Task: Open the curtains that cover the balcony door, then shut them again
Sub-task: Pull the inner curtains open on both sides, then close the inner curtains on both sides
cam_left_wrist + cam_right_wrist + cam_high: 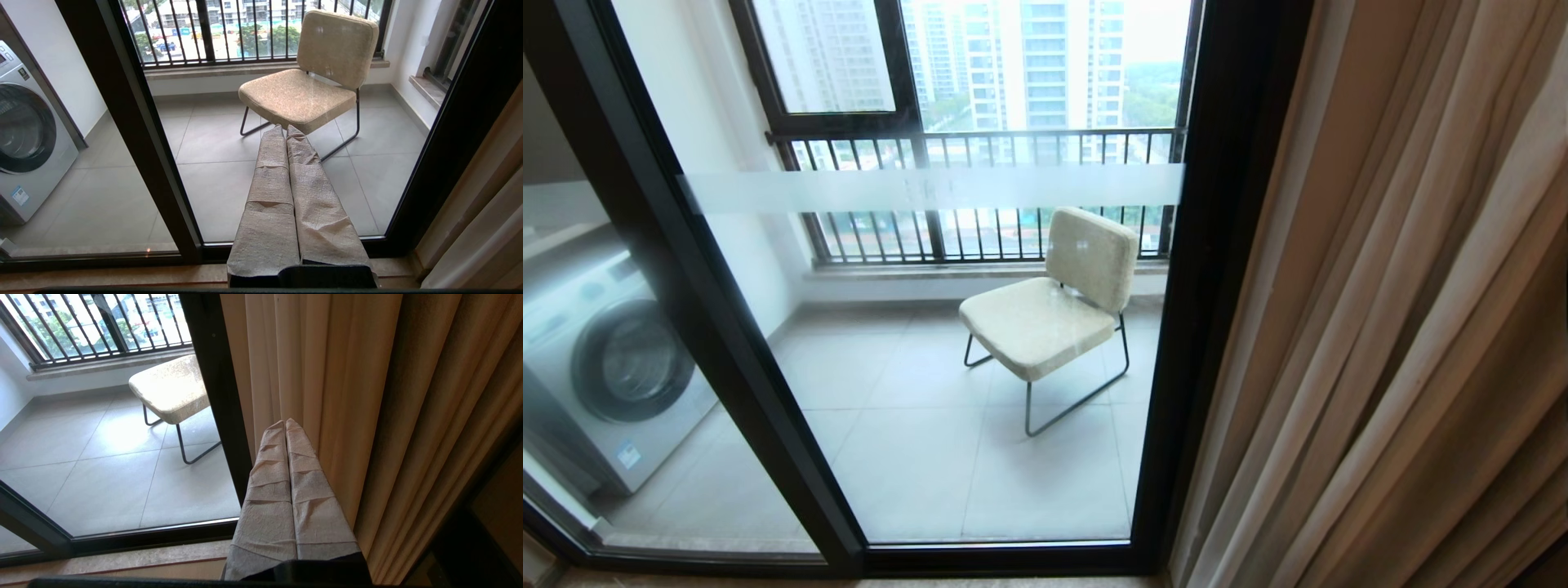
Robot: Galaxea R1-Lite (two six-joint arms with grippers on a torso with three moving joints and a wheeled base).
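Facing the bared balcony door (pixel 931 343), curtains (pixel 1405 327) bunched at its right frame; closing seemingly comes next. Right gripper (pixel 285 424), pressed together, must spread; left gripper (pixel 285 128) likewise empty.

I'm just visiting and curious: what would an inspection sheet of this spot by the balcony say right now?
Surface: grey tiled balcony floor beyond the glass.
Job's things: curtains bunched at the right; balcony door uncovered.
Clutter: nothing seen.
Grippers: left gripper shut, pointing at the glass; right gripper shut, tips near the curtain folds, contact unclear.
Cables: nothing seen.
Surroundings: chair, washing machine, railing, tower blocks outside.
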